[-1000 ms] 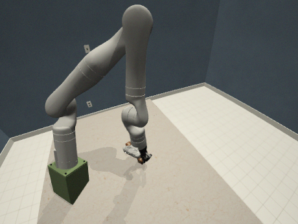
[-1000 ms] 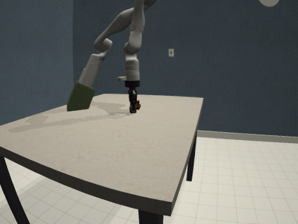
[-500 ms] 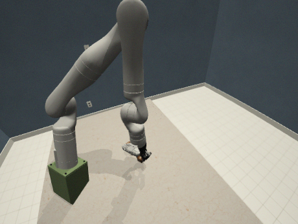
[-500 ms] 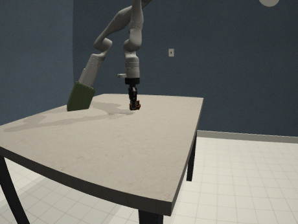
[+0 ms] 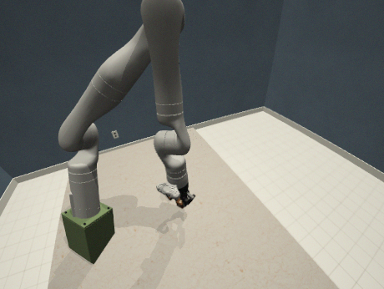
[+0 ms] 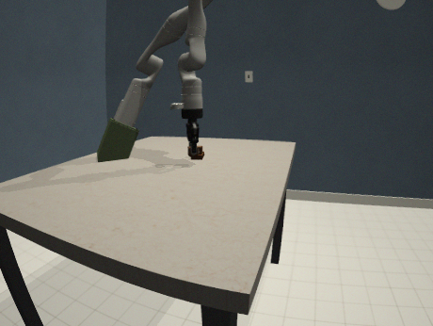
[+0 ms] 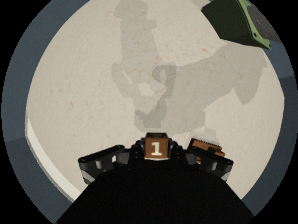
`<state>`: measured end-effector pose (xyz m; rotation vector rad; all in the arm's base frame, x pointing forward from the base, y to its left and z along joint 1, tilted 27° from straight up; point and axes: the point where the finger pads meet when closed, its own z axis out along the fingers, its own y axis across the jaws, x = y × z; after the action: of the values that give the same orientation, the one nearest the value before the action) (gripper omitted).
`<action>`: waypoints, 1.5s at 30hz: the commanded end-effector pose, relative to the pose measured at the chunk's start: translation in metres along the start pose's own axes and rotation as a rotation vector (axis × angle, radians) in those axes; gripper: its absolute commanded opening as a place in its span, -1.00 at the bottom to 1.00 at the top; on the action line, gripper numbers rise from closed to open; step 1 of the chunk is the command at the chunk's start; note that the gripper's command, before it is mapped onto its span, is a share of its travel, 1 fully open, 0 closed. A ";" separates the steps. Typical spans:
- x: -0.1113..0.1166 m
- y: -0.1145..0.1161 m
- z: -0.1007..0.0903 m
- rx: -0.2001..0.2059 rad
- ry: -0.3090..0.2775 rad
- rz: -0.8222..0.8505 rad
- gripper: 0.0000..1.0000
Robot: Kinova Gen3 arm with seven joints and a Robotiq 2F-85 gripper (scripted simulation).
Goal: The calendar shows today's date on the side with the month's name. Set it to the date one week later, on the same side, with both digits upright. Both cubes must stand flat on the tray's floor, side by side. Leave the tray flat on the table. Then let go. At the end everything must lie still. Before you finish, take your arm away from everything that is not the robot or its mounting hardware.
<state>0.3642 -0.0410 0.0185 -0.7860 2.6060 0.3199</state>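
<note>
Spans a pale table (image 5: 234, 234) (image 6: 165, 188) (image 7: 75, 75) with a gray arm (image 5: 167, 71) (image 6: 191, 91), mounted on a green pedestal (image 5: 100, 234) (image 6: 118, 141) (image 7: 232, 25). Points the gripper (image 5: 185, 202) (image 6: 194, 152) (image 7: 156, 143) downward, near the partly hidden brown calendar (image 6: 200, 155) (image 7: 202, 145) on the tabletop. Clasps a brown cube (image 7: 156, 148) between the fingers, showing a white "1" to the wrist view.

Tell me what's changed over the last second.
The end effector has risen a little above the table. It still grips the cube showing a 1. The green pedestal stayed put.
</note>
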 end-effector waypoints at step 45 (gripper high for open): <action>0.000 -0.003 -0.063 0.006 -0.001 0.004 -0.43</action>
<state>0.3446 -0.0628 0.0703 -0.7742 2.6122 0.3259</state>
